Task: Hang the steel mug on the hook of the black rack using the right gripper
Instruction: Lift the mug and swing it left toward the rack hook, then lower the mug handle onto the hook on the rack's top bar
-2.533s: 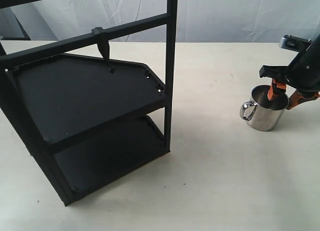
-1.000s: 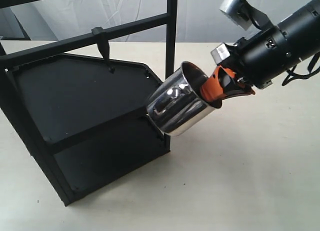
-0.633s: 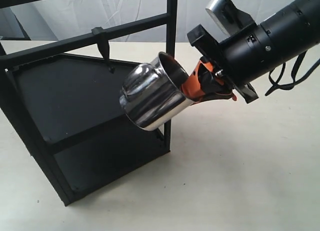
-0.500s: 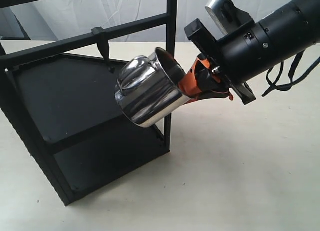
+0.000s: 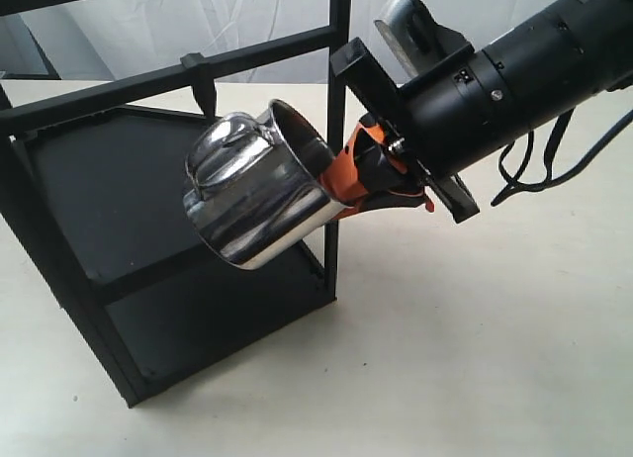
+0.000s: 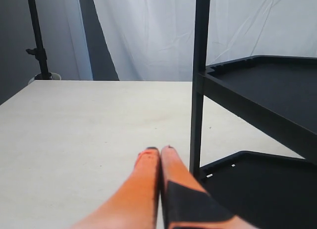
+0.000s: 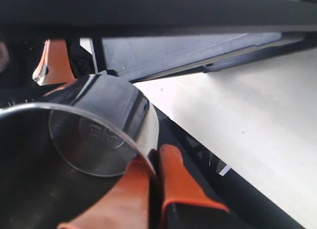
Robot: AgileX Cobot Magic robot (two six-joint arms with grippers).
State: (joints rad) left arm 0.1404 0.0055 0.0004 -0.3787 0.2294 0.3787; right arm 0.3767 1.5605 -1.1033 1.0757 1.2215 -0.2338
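Your right gripper enters from the upper right of the exterior frame, its orange fingers pinching the rim of the steel mug. The mug hangs tilted in the air at centre frame, handle up, in front of the black rack filling the left side. The hook sits on the upper crossbar, just up-left of the mug. Your left gripper has its fingers pressed together over the table.
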